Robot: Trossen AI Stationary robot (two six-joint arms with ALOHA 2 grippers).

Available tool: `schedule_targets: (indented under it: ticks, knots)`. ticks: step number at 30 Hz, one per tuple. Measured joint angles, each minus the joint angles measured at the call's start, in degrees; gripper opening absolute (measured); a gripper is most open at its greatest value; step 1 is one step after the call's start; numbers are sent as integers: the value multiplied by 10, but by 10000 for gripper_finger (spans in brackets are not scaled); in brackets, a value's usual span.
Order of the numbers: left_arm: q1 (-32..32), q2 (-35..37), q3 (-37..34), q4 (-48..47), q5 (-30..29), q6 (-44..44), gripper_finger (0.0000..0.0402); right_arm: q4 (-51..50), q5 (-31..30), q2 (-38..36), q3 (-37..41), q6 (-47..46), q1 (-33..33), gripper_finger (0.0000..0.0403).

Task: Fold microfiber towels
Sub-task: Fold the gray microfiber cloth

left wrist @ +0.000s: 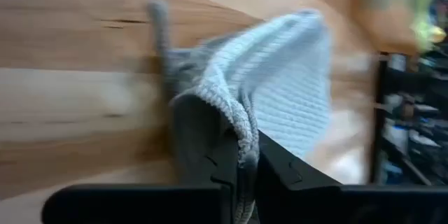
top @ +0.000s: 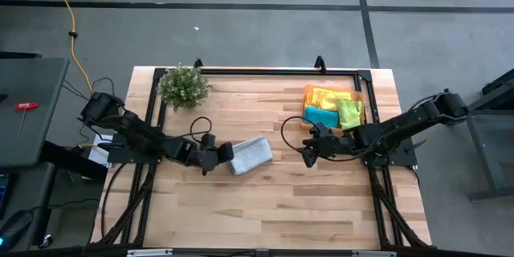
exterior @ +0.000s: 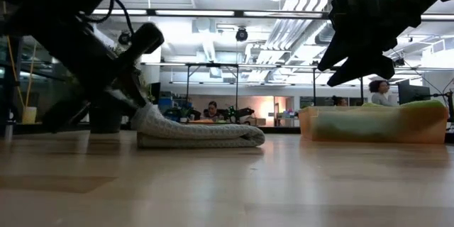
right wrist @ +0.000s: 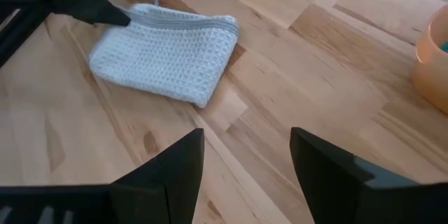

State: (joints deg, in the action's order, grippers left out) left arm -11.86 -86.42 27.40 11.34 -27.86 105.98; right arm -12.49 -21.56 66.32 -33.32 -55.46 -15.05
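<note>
A pale grey-blue towel (top: 251, 154) lies folded near the table's middle, most of it flat on the wood (exterior: 206, 136). My left gripper (top: 228, 157) is at its left end and is shut on it. My right gripper (top: 307, 155) hangs open above the table to the towel's right, with nothing between its fingers (right wrist: 245, 161). More towels, yellow (top: 324, 98), teal (top: 320, 116) and lime green (top: 350, 112), lie piled in the orange tray (top: 308, 90) at the far right. My left gripper pinches the towel's bunched left edge (left wrist: 241, 131) between its two fingers (left wrist: 210, 175). It comes in slanting down from the table's left. That end (exterior: 147, 117) is drawn up a little off the wood, and the rest of the towel lies flat on the table.
A small green plant (top: 183, 87) stands at the far left of the table. The tray (exterior: 376, 124) sits behind and to the right of my right gripper. Bare wood stretches across the near half of the table (top: 265, 209).
</note>
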Motion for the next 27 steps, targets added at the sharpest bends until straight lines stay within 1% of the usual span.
schedule_targets:
  ticks: [2, 7, 11, 14, 16, 19, 21, 25, 27]
  knots:
    - [5, 10, 1, 14, 4, -20, 20, 0, 0, 0, 0, 0, 0, 204]
    - [20, 39, 1, 17, -3, -87, 6, 0, -6, 0, 0, -2, 0, 204]
    - [34, 55, 1, 24, -13, -139, 12, 0, -9, 0, 0, -13, 0, 204]
    - [44, 58, 1, 19, 27, -147, 13, 0, -9, 0, 0, -13, 0, 204]
    - [41, 58, 1, 6, 38, -147, 13, 0, -9, 0, 0, -13, 0, 204]
    - [34, 58, 1, -22, 4, -147, 11, 1, -14, 0, 0, -16, 0, 204]
    - [41, 58, 1, -33, -1, -147, 11, 1, -19, 0, 0, -17, 0, 204]
    - [49, 54, 1, -78, 58, -155, 20, 1, -20, 0, 0, -19, 1, 204]
    - [45, 53, 1, -108, 71, -155, 26, 1, -21, 0, 0, -27, 1, 204]
